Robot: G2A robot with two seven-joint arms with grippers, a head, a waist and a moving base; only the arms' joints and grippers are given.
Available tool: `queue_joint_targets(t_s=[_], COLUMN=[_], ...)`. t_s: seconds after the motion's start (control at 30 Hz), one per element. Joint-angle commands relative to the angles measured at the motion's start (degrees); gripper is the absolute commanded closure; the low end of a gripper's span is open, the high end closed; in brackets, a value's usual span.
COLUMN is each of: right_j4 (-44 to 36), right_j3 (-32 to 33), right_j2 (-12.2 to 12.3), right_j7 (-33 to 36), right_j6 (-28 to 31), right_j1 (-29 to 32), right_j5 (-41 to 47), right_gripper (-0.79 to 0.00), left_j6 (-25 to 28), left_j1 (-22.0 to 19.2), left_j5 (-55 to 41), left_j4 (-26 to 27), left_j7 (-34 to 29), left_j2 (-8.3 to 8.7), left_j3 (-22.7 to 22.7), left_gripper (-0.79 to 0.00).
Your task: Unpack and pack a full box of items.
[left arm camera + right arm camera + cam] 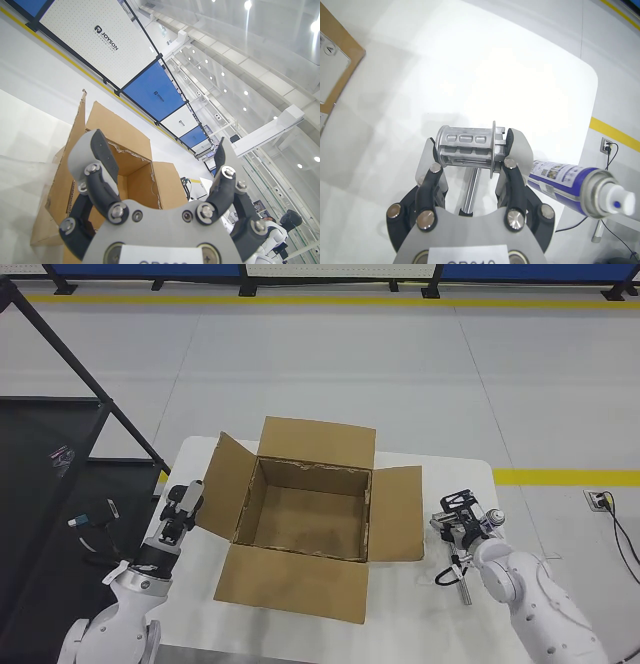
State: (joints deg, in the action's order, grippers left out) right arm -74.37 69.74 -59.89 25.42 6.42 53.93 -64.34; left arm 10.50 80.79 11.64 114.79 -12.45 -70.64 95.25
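An open cardboard box (305,526) stands in the middle of the white table (420,614), all its flaps spread out and only bare cardboard showing inside. My left gripper (162,155) is open and holds nothing; it hangs beside the box's left flap (222,489), and the top view shows the left gripper (183,504) there. My right gripper (471,147) is shut on a silver metal cylinder (467,150) with a flange, just above the table right of the box; the right gripper (458,516) is apart from the right flap. A blue and white spray can (570,180) stands beside it.
The spray can (493,519) stands near the table's right edge. A black frame (70,374) and a dark surface (50,514) stand left of the table. The box's labelled flap (335,62) lies flat towards the right arm. Bare table stretches in front of the right gripper.
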Motion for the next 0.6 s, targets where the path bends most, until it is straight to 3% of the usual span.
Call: queue_joint_targets(t_s=[0.0, 0.33, 0.57], right_j4=[-3.69, -25.97, -38.97], right_j3=[3.05, 19.09, 24.27], right_j2=[0.6, 3.1, 3.72], right_j7=[0.15, 2.3, 6.34], right_j6=[0.72, 5.02, 12.79], right_j1=[1.7, 12.02, 17.1], right_j5=[0.51, 4.08, 12.63], right_gripper=[-0.055, 0.0, 0.0], left_j6=[0.0, 0.34, 1.5], left_j1=[0.0, -0.21, 1.22], left_j5=[0.0, -0.3, -1.35], left_j4=[-0.01, 0.06, 0.65], left_j7=[0.03, 0.17, 2.17], left_j2=[0.01, 0.08, 0.1], left_j3=[-0.02, 0.05, 1.84], left_gripper=[-0.785, -0.785, -0.785])
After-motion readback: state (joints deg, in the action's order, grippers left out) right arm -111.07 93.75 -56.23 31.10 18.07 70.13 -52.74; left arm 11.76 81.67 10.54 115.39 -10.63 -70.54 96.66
